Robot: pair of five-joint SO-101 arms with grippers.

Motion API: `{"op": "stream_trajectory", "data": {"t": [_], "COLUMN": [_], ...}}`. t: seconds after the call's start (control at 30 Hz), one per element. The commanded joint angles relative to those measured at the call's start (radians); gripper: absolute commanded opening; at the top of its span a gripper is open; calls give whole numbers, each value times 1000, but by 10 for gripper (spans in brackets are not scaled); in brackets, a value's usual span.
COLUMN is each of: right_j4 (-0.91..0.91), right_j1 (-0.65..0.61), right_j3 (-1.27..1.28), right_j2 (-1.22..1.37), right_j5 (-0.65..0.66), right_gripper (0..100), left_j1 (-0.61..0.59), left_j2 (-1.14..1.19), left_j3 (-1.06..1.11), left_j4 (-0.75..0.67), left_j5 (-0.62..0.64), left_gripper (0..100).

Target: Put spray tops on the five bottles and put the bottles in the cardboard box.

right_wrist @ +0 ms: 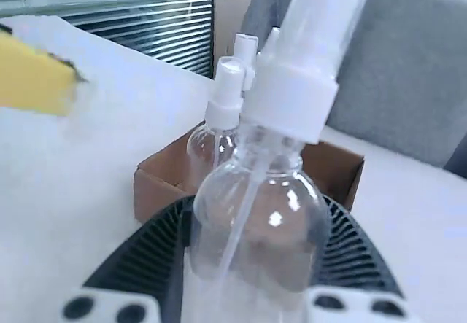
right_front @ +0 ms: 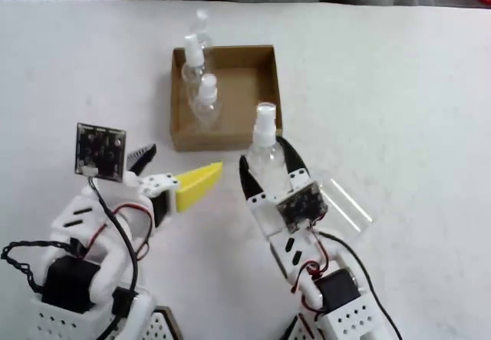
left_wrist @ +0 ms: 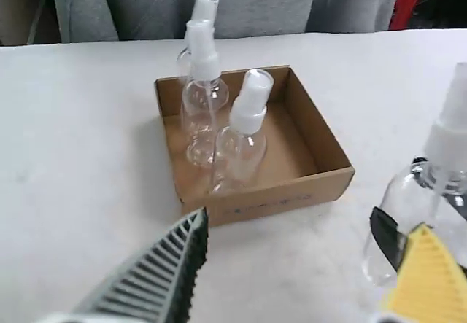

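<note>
**Right pincer grips a capped bottle just short of the box**

Nearest you, the right pincer (right_front: 265,165) is closed narrowly round the belly of a clear bottle (right_front: 265,150), with a black finger pressed to each side. The bottle is transparent and round-shouldered. A white spray top (right_wrist: 306,68) is seated on its neck, and a thin dip tube runs down inside. It is held upright, long axis vertical and spray top uppermost, just beside the near right corner of the cardboard box (right_front: 230,136).

Your left pincer (right_front: 184,162) sits off the box's near left corner, spread wide. One finger is yellow and the other dark and ribbed, with nothing between them and nothing touching them.

The box is shallow, brown and open-topped, and rests on the white worktop (right_front: 399,87). Inside it, toward its left wall, two capped bottles stand upright: the middle bottle (right_front: 207,98) about halfway along the wall, and the corner bottle (right_front: 192,60) in the far left corner.

Beyond the box's far wall, the outer bottle (right_front: 202,24) stands on the worktop just outside, with its white top on.
</note>
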Motion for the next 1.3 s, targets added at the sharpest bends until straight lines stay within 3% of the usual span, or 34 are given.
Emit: {"op": "stream_trajectory", "data": {"t": [0.0, 0.23, 0.37, 0.43, 0.57, 0.63, 0.83, 1.0, 1.1, 1.27], "right_j4": [-93, -242, -254, -254, -257, -291, -386, -381, -378, -375], "right_j1": [-1, 16, 22, 18, 22, 24, 24, 31, 48, 51], "right_j3": [6, 6, 6, 6, 2, 2, 0, -40, -75, -152], "right_j2": [-13, -12, -12, -12, -12, -12, -4, -1, 1, 143], "right_j5": [178, 439, 460, 419, 149, 77, 66, 18, -64, -75], "right_gripper": [123, 123, 123, 122, 122, 122, 121, 9, 45, 16], "left_j1": [-33, -61, -88, -93, -94, -94, -94, -94, -94, -94], "left_j2": [-13, -13, -13, -13, -13, -13, -13, -13, -13, -13], "left_j3": [51, 255, 319, 334, 358, 371, 425, 450, 451, 474], "left_j4": [-5, -169, -264, -279, -281, -281, -278, -281, -275, -281], "left_j5": [8, 8, 8, 8, 8, 8, 2, 2, 2, 0], "left_gripper": [405, 404, 404, 404, 404, 404, 404, 404, 404, 404]}}
